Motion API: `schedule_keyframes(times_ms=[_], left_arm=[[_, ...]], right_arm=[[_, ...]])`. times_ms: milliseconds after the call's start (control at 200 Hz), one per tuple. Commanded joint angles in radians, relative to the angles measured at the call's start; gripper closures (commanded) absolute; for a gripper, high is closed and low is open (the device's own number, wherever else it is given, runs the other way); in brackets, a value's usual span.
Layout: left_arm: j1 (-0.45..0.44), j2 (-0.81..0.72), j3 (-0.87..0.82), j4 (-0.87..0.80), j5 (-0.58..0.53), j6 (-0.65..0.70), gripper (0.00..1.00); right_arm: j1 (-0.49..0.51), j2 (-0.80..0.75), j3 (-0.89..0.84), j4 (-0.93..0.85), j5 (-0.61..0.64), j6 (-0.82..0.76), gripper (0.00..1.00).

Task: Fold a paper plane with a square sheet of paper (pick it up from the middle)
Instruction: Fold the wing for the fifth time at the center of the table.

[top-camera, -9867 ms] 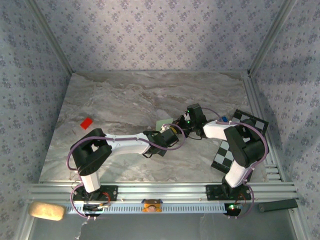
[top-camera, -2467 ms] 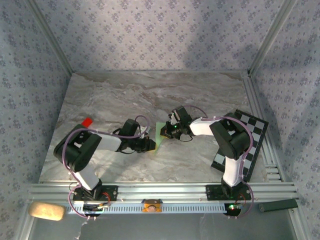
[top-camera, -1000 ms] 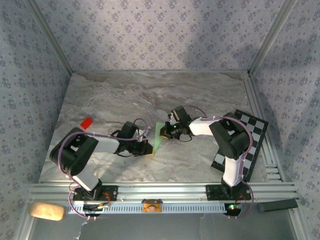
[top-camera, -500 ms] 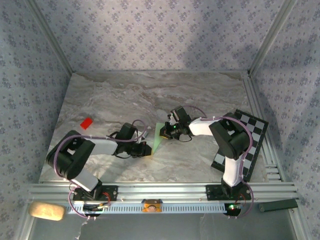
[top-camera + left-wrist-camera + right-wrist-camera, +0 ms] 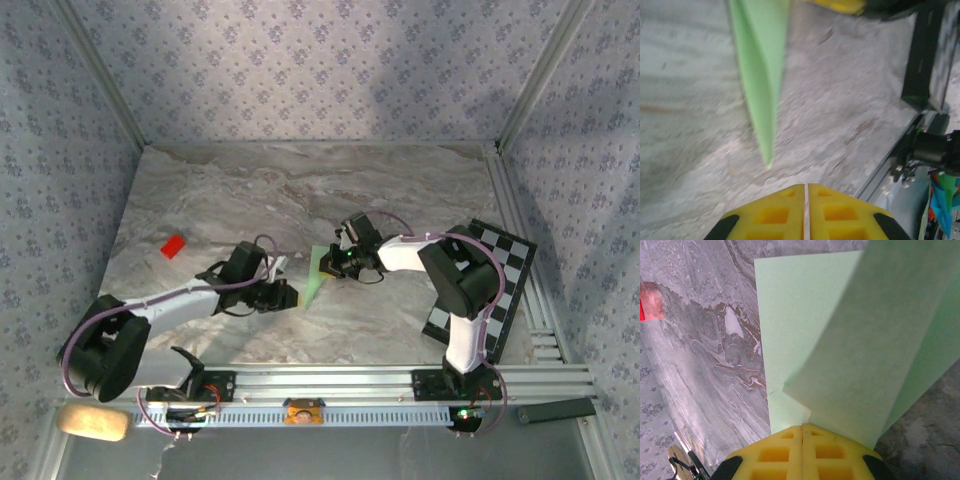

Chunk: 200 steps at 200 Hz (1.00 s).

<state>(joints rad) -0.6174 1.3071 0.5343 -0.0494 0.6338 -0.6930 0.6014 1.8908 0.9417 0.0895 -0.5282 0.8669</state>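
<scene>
- While the right gripper [image 5: 331,264] has its yellow fingers pressed together, it pinches the square sheet of paper [image 5: 318,274] at the end farther from the arm bases, near the middle of the marble table [image 5: 230,190].
- Seen from the right wrist, the square sheet of paper [image 5: 800,315] is matte, plain light green. A flat lower layer shows a straight edge and a square corner. A second layer rises over it as a broad flap, and both layers run down to the right gripper [image 5: 802,431].
- From the left wrist, the square sheet of paper [image 5: 760,75] looks like a slim green blade, somewhat blurred. It tapers to a sharp tip that points toward the camera.
- That tip stops short of the left gripper [image 5: 805,189], with bare marble between them.
- Both yellow pads of the left gripper are nearly closed, with nothing in the thin gap between them.
- In the overhead view, the left gripper [image 5: 292,296] sits low over the table, just beside the paper's near tip. Its arm stretches out from the lower left.
- Bold black and white squares mark the checkered board [image 5: 503,262], which lies at the table's right edge beside the right arm.
- On the left side of the table lies a small red square [image 5: 172,246], well apart from the paper.
- Covering the walls [image 5: 300,70] is a repeated small flower print in blue-grey.
</scene>
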Motion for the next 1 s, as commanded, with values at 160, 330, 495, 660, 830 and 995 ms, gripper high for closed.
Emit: schedule_keyframes(times_ms=[160, 330, 495, 660, 830, 995], left_arm=[[-0.014, 0.199, 0.199, 0.07, 0.027, -0.015, 0.96], [-0.041, 0.33, 0.278, 0.091, 0.032, -0.004, 0.97], [-0.054, 0.399, 0.301, 0.087, -0.005, 0.003, 0.98], [-0.056, 0.431, 0.275, 0.067, -0.039, 0.023, 0.98], [-0.064, 0.434, 0.225, 0.028, -0.071, 0.052, 0.98], [-0.068, 0.41, 0.153, 0.027, -0.077, 0.052, 0.98]], right_arm=[[-0.003, 0.057, -0.018, -0.093, 0.096, 0.008, 0.99], [-0.005, 0.055, -0.024, -0.094, 0.097, 0.007, 0.99], [-0.004, 0.047, -0.026, -0.099, 0.102, 0.007, 0.99], [-0.005, 0.043, -0.029, -0.102, 0.107, 0.006, 0.99], [-0.005, 0.047, -0.035, -0.102, 0.109, 0.007, 0.99], [-0.006, 0.047, -0.037, -0.107, 0.113, 0.005, 0.99]])
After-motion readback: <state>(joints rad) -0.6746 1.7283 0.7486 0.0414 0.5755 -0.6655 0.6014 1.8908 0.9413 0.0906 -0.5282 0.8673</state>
